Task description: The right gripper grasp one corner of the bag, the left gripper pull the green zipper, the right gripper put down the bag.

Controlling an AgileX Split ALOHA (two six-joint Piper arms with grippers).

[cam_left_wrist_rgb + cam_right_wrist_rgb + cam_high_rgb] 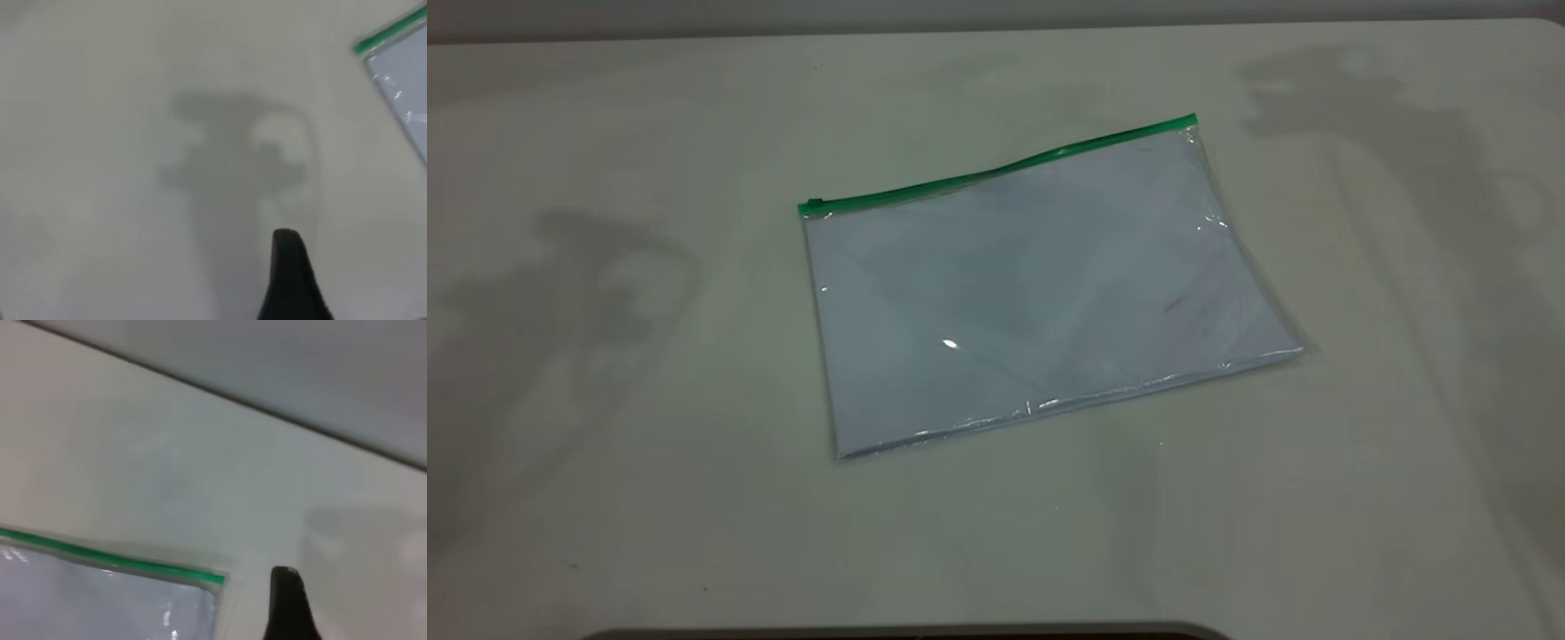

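Neither of my arms shows in the exterior view. Of my left gripper (293, 280) I see only one dark fingertip, cut off by the frame edge; my right gripper (288, 607) likewise — the opening is unreadable. Each wrist view clips the bag (1032, 293) to one corner, blurred.

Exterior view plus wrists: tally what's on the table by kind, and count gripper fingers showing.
Bag, clear, paper inside: 1
Green zipper along its far edge: 1
Left gripper finger visible: 1
Right gripper finger visible: 1
Total: 4
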